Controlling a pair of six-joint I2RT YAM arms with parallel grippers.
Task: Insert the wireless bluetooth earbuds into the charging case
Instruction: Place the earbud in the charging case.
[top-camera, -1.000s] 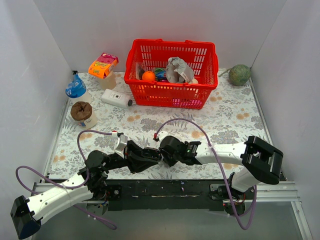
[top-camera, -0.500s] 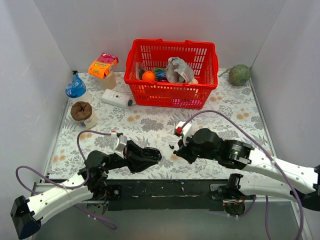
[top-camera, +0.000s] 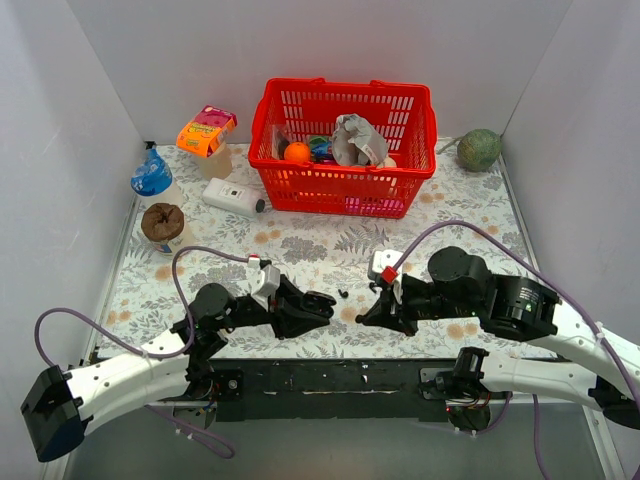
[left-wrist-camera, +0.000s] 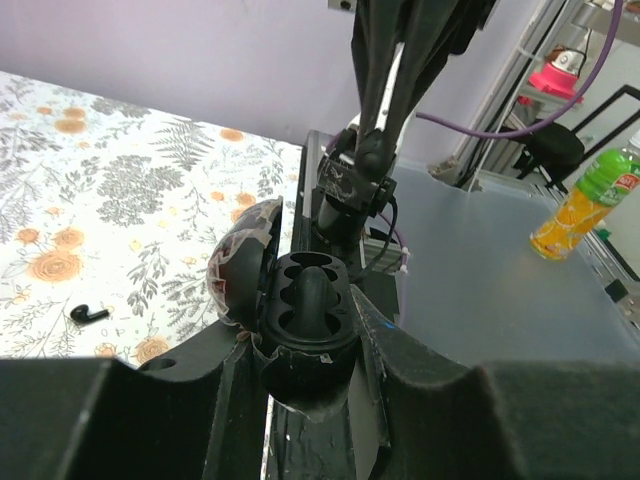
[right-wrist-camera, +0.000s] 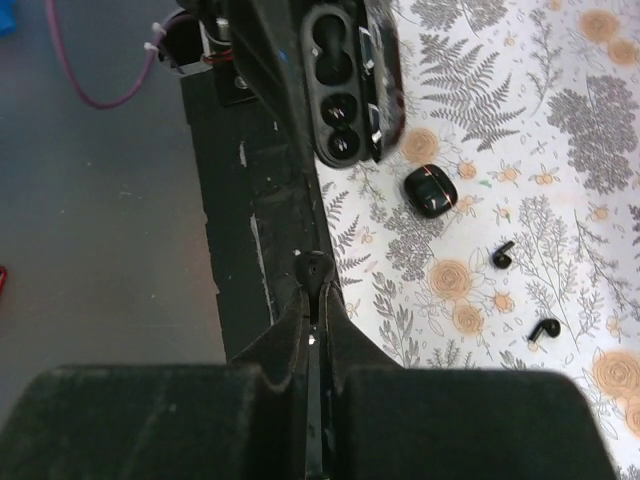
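Observation:
My left gripper (top-camera: 312, 306) is shut on the charging case (left-wrist-camera: 305, 305), a black oval held with its lid (left-wrist-camera: 238, 272) open and its sockets showing. The case also shows in the right wrist view (right-wrist-camera: 343, 75). My right gripper (top-camera: 366, 312) is shut on one small black earbud (right-wrist-camera: 315, 270), held a little to the right of the case and apart from it. Two more earbuds (right-wrist-camera: 502, 254) (right-wrist-camera: 545, 329) lie loose on the floral mat. One earbud shows in the left wrist view (left-wrist-camera: 88, 314) and in the top view (top-camera: 343, 293).
A small glossy black rounded piece (right-wrist-camera: 430, 190) lies on the mat near the case. A red basket (top-camera: 345, 190) stands at the back. A white box (top-camera: 232, 197), a blue-capped bottle (top-camera: 153, 178) and a cup (top-camera: 165, 227) stand at back left, a green ball (top-camera: 479, 149) at back right.
My right gripper has drawn back to the right, away from the left gripper it was touching. My left gripper has shifted a little right with the case.

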